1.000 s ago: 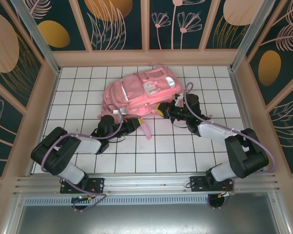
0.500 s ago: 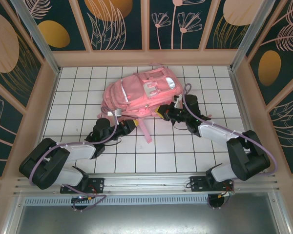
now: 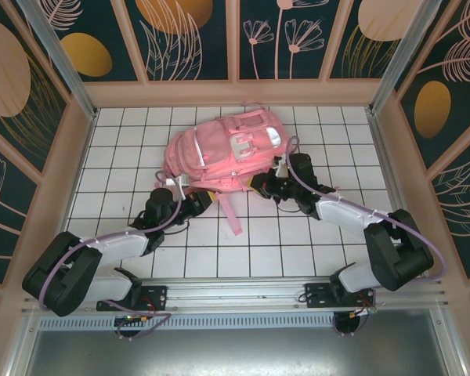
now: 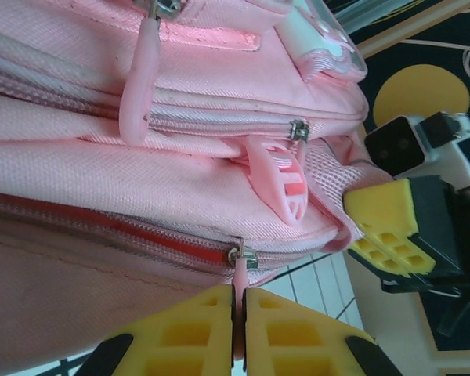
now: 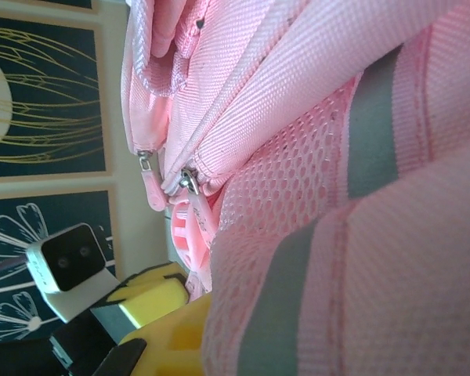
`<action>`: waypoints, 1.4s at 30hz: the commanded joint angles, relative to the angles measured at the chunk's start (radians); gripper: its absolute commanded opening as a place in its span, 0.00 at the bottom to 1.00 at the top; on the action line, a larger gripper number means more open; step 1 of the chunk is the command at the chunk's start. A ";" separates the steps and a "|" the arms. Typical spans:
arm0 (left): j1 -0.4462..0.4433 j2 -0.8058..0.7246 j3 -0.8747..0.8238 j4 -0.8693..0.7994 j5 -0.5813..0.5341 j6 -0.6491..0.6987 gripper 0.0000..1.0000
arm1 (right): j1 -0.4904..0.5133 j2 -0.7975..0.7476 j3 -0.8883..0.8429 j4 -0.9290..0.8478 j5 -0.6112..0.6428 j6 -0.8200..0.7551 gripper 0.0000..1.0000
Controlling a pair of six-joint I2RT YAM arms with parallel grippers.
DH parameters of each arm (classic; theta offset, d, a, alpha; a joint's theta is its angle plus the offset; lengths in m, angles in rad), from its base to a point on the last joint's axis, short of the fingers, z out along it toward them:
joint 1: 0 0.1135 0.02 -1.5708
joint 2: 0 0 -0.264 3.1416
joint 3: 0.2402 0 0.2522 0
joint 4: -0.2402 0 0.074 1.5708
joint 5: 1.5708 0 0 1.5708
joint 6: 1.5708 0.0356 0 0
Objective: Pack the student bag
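Observation:
The student bag [image 3: 219, 149], a big pink backpack with white stripes, lies on its side at the back middle of the tiled table. My left gripper [image 3: 207, 200] is at its near edge. In the left wrist view, the left gripper [image 4: 240, 313] is shut on the thin pink zipper pull [image 4: 240, 276] hanging from a slider on the bag's [image 4: 141, 180] lowest zip. My right gripper [image 3: 259, 182] is against the bag's near right corner. Close up, pink mesh and striped fabric [image 5: 337, 157] drape over the right gripper [image 5: 207, 313], shut on the bag's edge, with one yellow finger [image 5: 168, 345] showing.
A loose pink strap [image 3: 231, 210] trails from the bag toward the front across the white tiles. Patterned walls with beige frames [image 3: 235, 92] enclose the table on three sides. The two grippers sit close together, and the right one's yellow finger [image 4: 388, 227] shows beside the bag corner.
My left arm has moved slightly to the left, and its gripper has closed on the zipper pull. The bag is in much the same place. The right gripper stays shut at the corner.

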 commanded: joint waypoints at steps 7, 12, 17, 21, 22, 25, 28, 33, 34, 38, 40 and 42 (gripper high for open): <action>0.012 0.121 0.074 -0.046 0.043 0.057 0.02 | 0.015 0.016 0.066 -0.079 -0.013 -0.125 0.00; 0.012 0.136 0.101 -0.084 0.044 0.081 0.00 | 0.019 0.020 0.127 -0.275 0.117 -0.249 0.42; 0.012 0.125 0.138 -0.146 0.035 0.099 0.00 | 0.059 -0.066 0.163 -0.417 0.301 -0.379 0.44; 0.012 0.136 0.147 -0.141 0.057 0.091 0.00 | 0.107 -0.039 0.167 -0.395 0.219 -0.394 0.04; 0.012 0.142 0.148 -0.133 0.069 0.085 0.00 | 0.125 -0.013 0.172 -0.377 0.186 -0.387 0.00; 0.013 0.156 0.151 -0.126 0.087 0.074 0.01 | 0.190 0.074 0.205 -0.355 0.163 -0.379 0.00; 0.012 0.152 0.149 -0.130 0.089 0.071 0.01 | 0.247 0.150 0.242 -0.354 0.202 -0.388 0.00; 0.012 0.130 0.158 -0.169 0.089 0.081 0.01 | 0.256 0.177 0.260 -0.416 0.329 -0.415 0.00; 0.012 0.120 0.161 -0.184 0.086 0.087 0.01 | 0.252 0.157 0.256 -0.455 0.405 -0.417 0.12; 0.010 0.088 0.167 -0.239 0.061 0.113 0.02 | 0.219 0.049 0.209 -0.561 0.573 -0.417 0.56; 0.012 0.090 0.173 -0.261 0.049 0.124 0.02 | 0.222 -0.002 0.207 -0.615 0.653 -0.408 0.59; 0.012 0.088 0.180 -0.300 0.013 0.128 0.07 | 0.224 -0.046 0.207 -0.641 0.681 -0.408 0.59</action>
